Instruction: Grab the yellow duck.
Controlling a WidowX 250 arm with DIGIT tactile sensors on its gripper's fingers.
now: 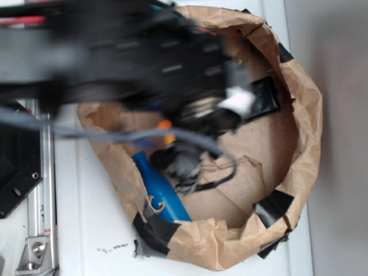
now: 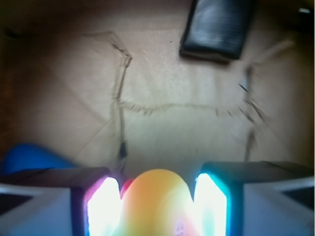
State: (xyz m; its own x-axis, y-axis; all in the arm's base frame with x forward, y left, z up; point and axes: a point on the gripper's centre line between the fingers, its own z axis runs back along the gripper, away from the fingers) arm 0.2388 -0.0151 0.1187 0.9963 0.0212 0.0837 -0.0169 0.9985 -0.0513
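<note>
Gripper (image 2: 156, 196): its two glowing fingers hold the small rounded yellow rubber duck (image 2: 156, 201) between them.
Place: inside the brown paper bag (image 1: 305, 115).

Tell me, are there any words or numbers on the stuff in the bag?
None that can be read.
The bottle: plain blue, no label showing.
The black block: no print visible.
The duck between the claw's fingers: blurred, small pinkish letter-like marks low on its right side.
The paper bag and its black tape: no writing.
</note>
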